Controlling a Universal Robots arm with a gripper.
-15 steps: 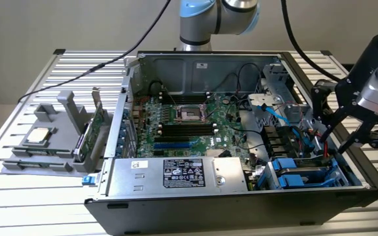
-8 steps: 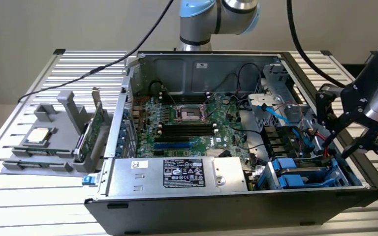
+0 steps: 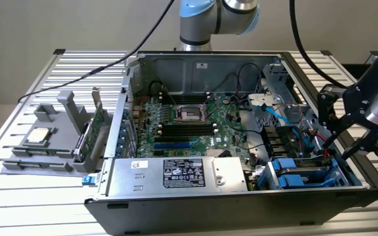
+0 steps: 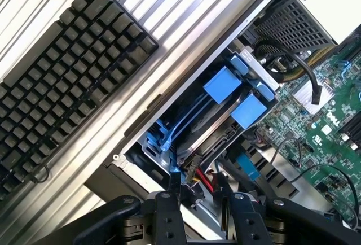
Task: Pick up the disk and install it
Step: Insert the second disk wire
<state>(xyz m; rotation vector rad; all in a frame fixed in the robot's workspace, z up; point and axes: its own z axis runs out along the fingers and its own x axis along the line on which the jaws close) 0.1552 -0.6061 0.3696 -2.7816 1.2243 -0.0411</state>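
Fingers (image 4: 171, 191) of my gripper (image 3: 340, 147) stand partly open with nothing between them. I hang over the corner of the open computer case (image 3: 196, 61), at about four o'clock from the green motherboard (image 3: 185, 123). The disk (image 3: 304, 174) sits low in its bay inside the case, in its blue carrier, just under me. A black keyboard (image 4: 62, 70) lies on the slatted table (image 3: 31, 201) outside the case.
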